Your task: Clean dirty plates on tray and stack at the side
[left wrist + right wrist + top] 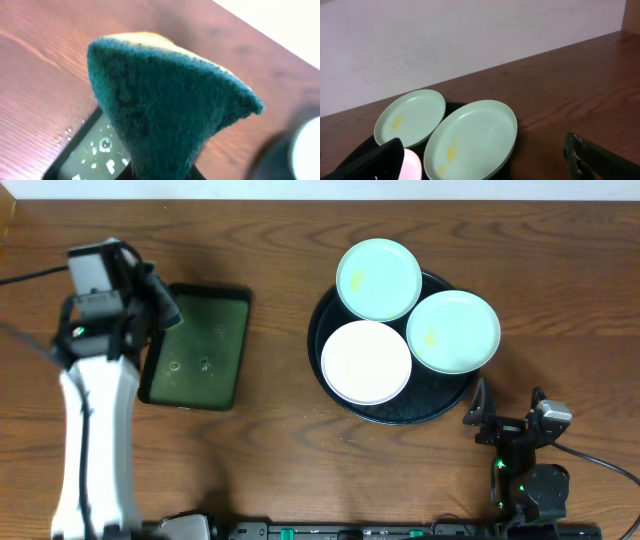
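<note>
The round black tray [420, 408] holds three plates: a pale cyan one [378, 278] at the back with a yellow smear, a mint one [453, 330] on the right with a yellow smear, and a white one [366, 361] in front. My left gripper [163, 305] is shut on a dark green sponge [160, 100] with a yellow top, above the left edge of the rectangular tray. My right gripper [497, 420] is open and empty, just right of the round tray's front. The right wrist view shows the mint plate [470, 137] and the cyan plate [410, 117].
A smaller rectangular black tray with a wet green inside [197, 345] lies on the left half of the wooden table; it also shows in the left wrist view [95, 155]. Cables run along the front edge.
</note>
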Controlling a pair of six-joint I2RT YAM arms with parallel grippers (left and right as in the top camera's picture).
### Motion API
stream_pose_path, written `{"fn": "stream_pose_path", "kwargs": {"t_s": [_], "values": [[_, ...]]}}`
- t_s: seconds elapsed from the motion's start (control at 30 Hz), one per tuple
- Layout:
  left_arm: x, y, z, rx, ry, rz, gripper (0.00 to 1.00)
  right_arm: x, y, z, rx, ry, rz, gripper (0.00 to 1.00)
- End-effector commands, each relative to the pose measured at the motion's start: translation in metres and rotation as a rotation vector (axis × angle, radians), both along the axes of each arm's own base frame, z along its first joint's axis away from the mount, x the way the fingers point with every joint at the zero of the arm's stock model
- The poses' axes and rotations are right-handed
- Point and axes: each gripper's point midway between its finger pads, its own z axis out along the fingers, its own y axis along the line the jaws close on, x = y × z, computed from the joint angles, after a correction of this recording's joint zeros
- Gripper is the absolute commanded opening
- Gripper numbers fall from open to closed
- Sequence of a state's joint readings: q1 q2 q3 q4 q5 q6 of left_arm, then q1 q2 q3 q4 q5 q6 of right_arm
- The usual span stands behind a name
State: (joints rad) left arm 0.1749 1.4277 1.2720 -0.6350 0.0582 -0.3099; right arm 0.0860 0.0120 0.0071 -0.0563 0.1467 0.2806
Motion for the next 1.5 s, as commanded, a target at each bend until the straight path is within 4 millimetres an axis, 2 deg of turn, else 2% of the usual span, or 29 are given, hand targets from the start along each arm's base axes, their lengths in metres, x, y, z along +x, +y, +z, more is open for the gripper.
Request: {"fn": "stream_pose_path", "kwargs": {"t_s": [0.0, 0.1, 0.17, 0.23, 0.27, 0.37, 0.47, 0.57, 0.63, 0.73, 0.9, 0.97, 1.0, 1.07, 1.2, 1.33, 1.4, 1.47], "values": [[-0.005, 0.010, -0.110, 0.003, 0.248, 0.031, 0.08, 0.000, -0.002, 0.000, -0.005, 0.000, -0.005, 0.99], [-0.013, 0.006, -0.160, -0.038, 0.397, 0.021, 0.08, 0.000, -0.002, 0.000, -0.005, 0.000, -0.005, 0.99], [-0.018, 0.005, -0.171, -0.050, 0.442, 0.018, 0.07, 0.000, -0.002, 0.000, -0.005, 0.000, -0.005, 0.99], [-0.018, 0.005, -0.165, -0.049, 0.437, 0.018, 0.08, 0.000, -0.002, 0.000, -0.005, 0.000, -0.005, 0.99], [-0.017, 0.005, -0.158, -0.047, 0.428, 0.019, 0.08, 0.000, -0.002, 0.000, -0.005, 0.000, -0.005, 0.99], [-0.014, 0.001, -0.104, -0.053, 0.337, 0.007, 0.08, 0.000, -0.002, 0.000, -0.005, 0.000, -0.005, 0.99], [-0.013, -0.013, -0.049, -0.095, 0.182, -0.038, 0.08, -0.001, -0.006, 0.000, -0.010, -0.003, -0.030, 0.99], [-0.020, -0.023, -0.001, -0.101, 0.040, -0.071, 0.08, -0.001, -0.006, 0.000, -0.009, -0.003, -0.029, 0.99], [-0.029, -0.025, 0.018, -0.090, -0.006, -0.074, 0.07, -0.001, -0.005, 0.000, -0.009, -0.003, -0.027, 0.99], [-0.041, -0.027, 0.028, -0.095, -0.019, -0.067, 0.07, -0.001, -0.007, 0.002, -0.009, -0.011, -0.035, 0.99], [-0.048, -0.035, 0.015, -0.152, 0.041, -0.035, 0.07, 0.000, -0.001, 0.030, 0.037, -0.125, 0.000, 0.99], [-0.048, -0.051, 0.011, -0.216, 0.054, -0.064, 0.07, -0.001, 0.007, 0.046, 0.109, -0.193, 0.047, 0.99], [-0.047, -0.064, 0.010, -0.262, 0.058, -0.108, 0.07, -0.004, 0.016, 0.059, 0.152, -0.245, 0.107, 0.99], [-0.044, -0.090, 0.012, -0.324, 0.050, -0.216, 0.07, -0.017, 0.038, 0.099, 0.163, -0.401, 0.255, 0.99], [-0.037, -0.126, 0.018, -0.317, 0.016, -0.361, 0.07, -0.051, 0.055, 0.164, 0.036, -0.644, 0.361, 0.99], [-0.034, -0.157, 0.022, -0.312, -0.007, -0.451, 0.07, -0.049, 0.066, 0.194, -0.038, -0.502, 0.409, 0.99], [-0.032, -0.171, 0.022, -0.323, -0.012, -0.478, 0.07, -0.034, 0.067, 0.200, -0.122, -0.328, 0.399, 0.99], [-0.028, -0.182, 0.020, -0.348, -0.008, -0.476, 0.07, -0.016, 0.068, 0.197, -0.177, -0.168, 0.407, 0.99]]}}
